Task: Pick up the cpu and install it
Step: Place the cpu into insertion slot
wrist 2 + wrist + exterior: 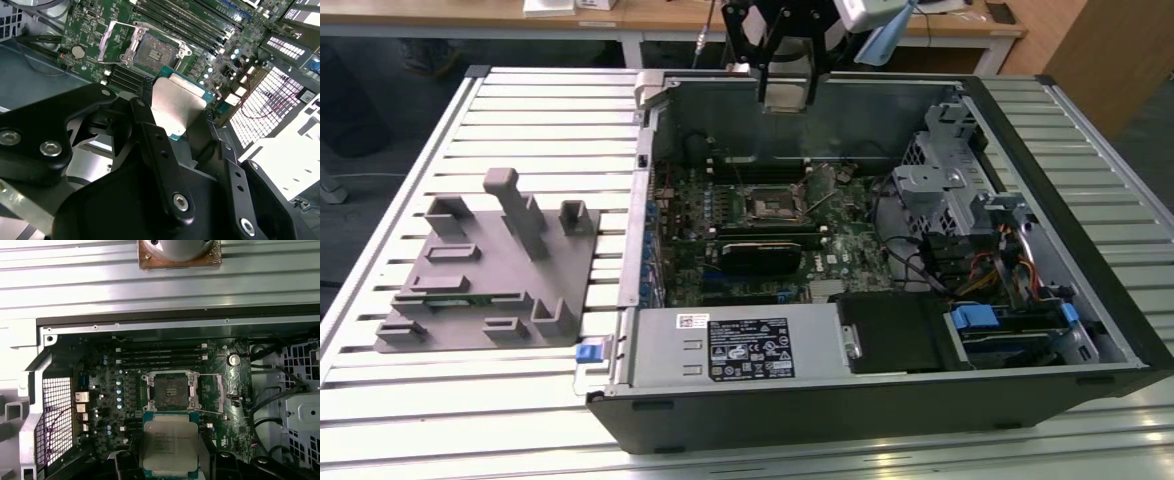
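My gripper (789, 88) hangs above the far wall of the open computer case, shut on the cpu (790, 92), a small flat square chip with a pale silvery top. In both wrist views the cpu (176, 102) (170, 445) sits clamped by its edges between the two black fingers (150, 135). The dark square socket (770, 205) (155, 51) (170, 390) lies on the green motherboard below, its metal frame swung open and its inside bare. The chip is held well above the board, apart from the socket.
The case (1067, 330) lies open on a slatted metal table (534, 110). A black block (765, 255) sits just in front of the socket. A power supply (734, 345) and drive cage (961, 175) fill the near and right sides. A grey fixture (487, 270) stands at the exterior view's left.
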{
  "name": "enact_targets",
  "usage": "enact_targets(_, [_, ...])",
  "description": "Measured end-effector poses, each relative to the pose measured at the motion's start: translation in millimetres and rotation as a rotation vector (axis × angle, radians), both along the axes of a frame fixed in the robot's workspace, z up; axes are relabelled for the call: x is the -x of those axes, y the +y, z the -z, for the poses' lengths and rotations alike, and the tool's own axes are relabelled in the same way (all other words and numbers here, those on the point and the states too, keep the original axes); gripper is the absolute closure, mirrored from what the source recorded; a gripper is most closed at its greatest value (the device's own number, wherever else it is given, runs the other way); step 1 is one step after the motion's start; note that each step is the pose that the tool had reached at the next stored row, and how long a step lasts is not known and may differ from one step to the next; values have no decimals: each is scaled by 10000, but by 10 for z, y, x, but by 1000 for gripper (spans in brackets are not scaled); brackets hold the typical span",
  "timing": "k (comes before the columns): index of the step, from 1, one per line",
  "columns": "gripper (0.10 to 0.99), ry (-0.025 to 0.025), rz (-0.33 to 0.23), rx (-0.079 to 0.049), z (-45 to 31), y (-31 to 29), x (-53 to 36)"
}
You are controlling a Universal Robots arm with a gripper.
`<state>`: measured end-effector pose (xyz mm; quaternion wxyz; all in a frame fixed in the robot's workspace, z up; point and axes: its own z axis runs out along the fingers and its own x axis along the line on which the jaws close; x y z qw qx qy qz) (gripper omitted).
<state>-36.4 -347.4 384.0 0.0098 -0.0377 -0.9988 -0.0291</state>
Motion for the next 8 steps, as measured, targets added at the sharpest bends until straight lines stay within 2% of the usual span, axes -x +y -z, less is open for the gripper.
enact_targets(8, [561,0,286,0,0,0,0])
